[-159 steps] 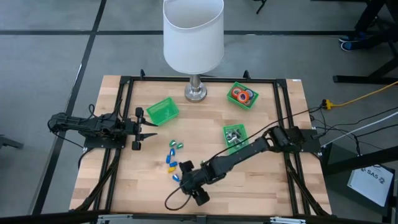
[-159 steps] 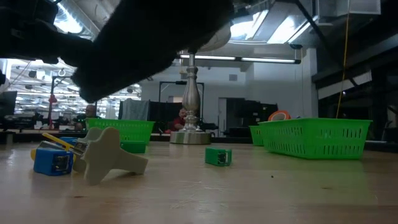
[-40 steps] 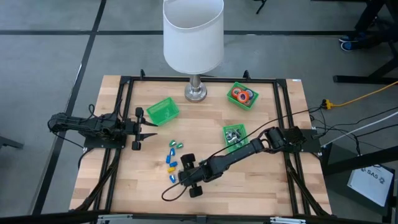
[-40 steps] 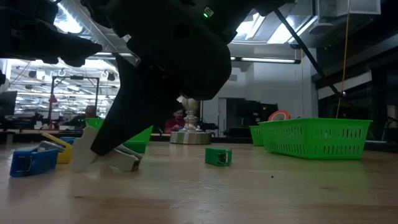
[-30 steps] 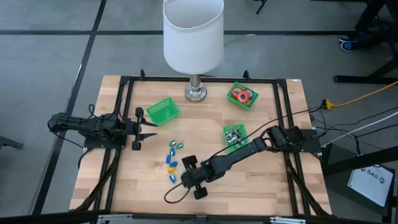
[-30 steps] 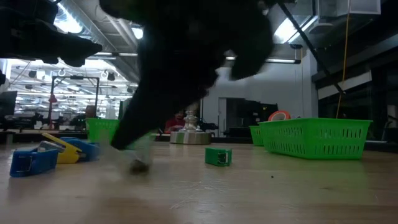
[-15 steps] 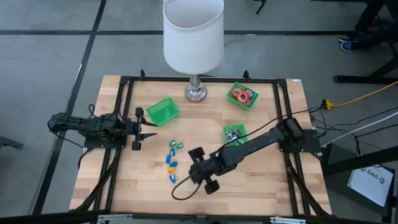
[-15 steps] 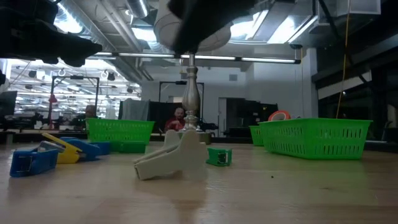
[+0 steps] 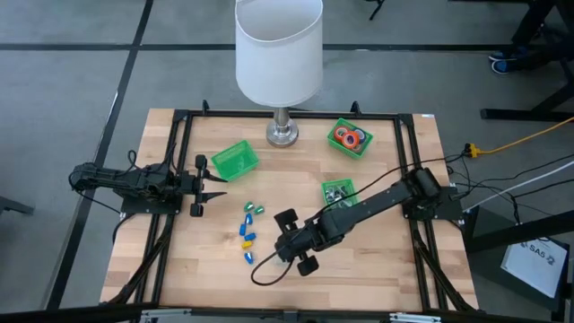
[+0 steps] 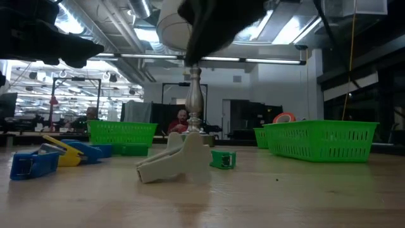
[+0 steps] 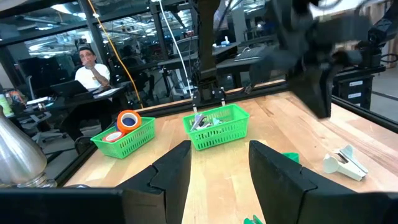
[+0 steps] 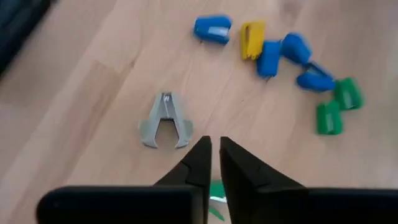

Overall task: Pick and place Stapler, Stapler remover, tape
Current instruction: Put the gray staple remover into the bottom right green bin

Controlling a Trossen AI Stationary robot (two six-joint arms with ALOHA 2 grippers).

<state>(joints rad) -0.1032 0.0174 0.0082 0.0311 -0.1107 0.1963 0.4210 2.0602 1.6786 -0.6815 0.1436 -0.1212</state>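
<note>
Your right gripper point(image 12: 214, 163) hung above the table point(image 9: 377, 269) w/ fingers nearly together, holding nothing; the remover point(image 12: 165, 122) lay loose on the wood just ahead, staplers point(image 12: 273, 51) beyond. Left gripper point(image 9: 213, 186) waited at the left edge, fingers apart. Tape point(image 9: 348, 137) sat in the far bin point(image 9: 363, 149).

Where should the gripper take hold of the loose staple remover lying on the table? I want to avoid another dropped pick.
Judging by its pose, the staple remover lies flat, claw arms splayed from a narrow hinge. Come straight down with the right gripper and pinch across the two arms near the hinge, where they stand closest.
</note>
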